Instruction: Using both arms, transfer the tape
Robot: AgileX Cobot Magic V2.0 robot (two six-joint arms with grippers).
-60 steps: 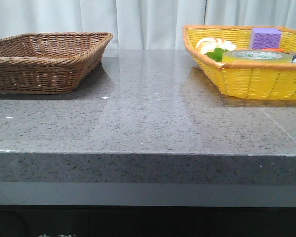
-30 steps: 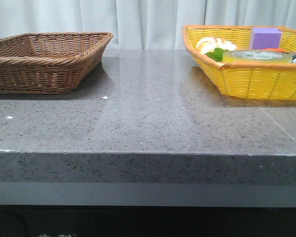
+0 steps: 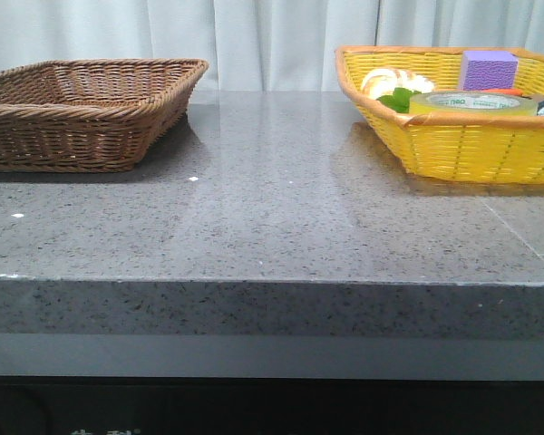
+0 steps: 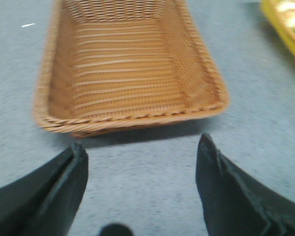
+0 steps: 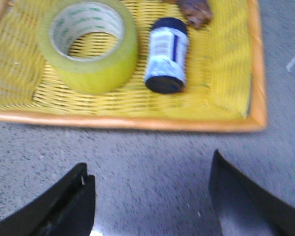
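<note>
The tape (image 5: pixel 91 46), a wide yellow translucent roll with a white core and green print, lies flat inside the yellow basket (image 5: pixel 137 122). In the front view the tape (image 3: pixel 476 104) shows just above the yellow basket's (image 3: pixel 453 145) near wall at the right. My right gripper (image 5: pixel 147 167) is open over bare grey table, short of the basket and apart from the tape. My left gripper (image 4: pixel 140 147) is open too, over bare table in front of the brown wicker basket (image 4: pixel 123 120). Neither arm shows in the front view.
Beside the tape lies a small dark-capped bottle with a white label (image 5: pixel 166 54). A purple block (image 3: pixel 488 69), a green item and pale round items (image 3: pixel 394 83) sit in the yellow basket. The brown basket (image 3: pixel 82 113) stands at the table's left. The table's front edge (image 3: pixel 272 281) runs across.
</note>
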